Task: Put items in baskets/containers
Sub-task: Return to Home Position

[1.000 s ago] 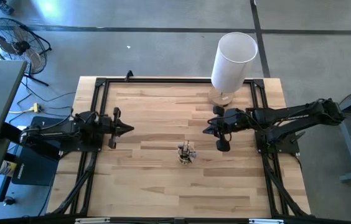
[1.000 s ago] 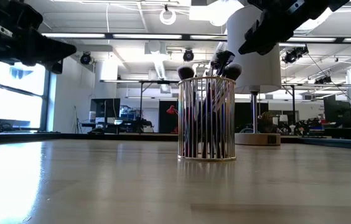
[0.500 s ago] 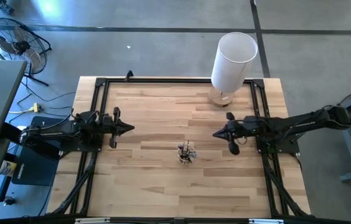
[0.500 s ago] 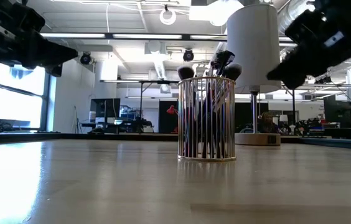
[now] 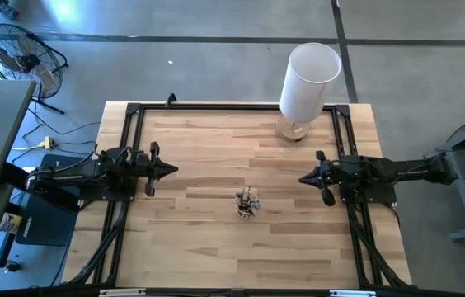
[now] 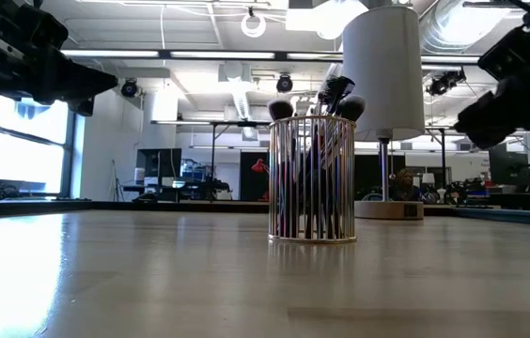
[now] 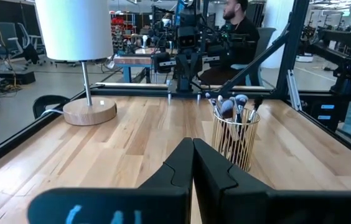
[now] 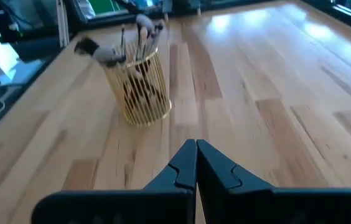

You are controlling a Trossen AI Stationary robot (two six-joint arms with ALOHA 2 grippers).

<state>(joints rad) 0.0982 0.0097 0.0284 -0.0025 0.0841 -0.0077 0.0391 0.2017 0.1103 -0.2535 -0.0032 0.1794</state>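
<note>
Right pincer (image 5: 303,177): pressed together, empty; wire cup (image 5: 247,203) well ahead of its tips.
Left pincer (image 5: 172,171): pressed together, waiting opposite.
Retreat, probably best: straight back, level, away from the brushes (image 6: 335,92).

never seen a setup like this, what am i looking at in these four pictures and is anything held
Two dark robot arms, left and right, sit at the sides of a pale wooden table. One picture looks straight down, one looks level across the tabletop, and two come from wrist cameras. The left tool and the right tool are each a pair of fingers; both are shut and hold nothing. Mid-table stands a round gold wire cup filled with thin makeup brushes. At the far edge stands a tall white cylinder on a wooden base.
</note>
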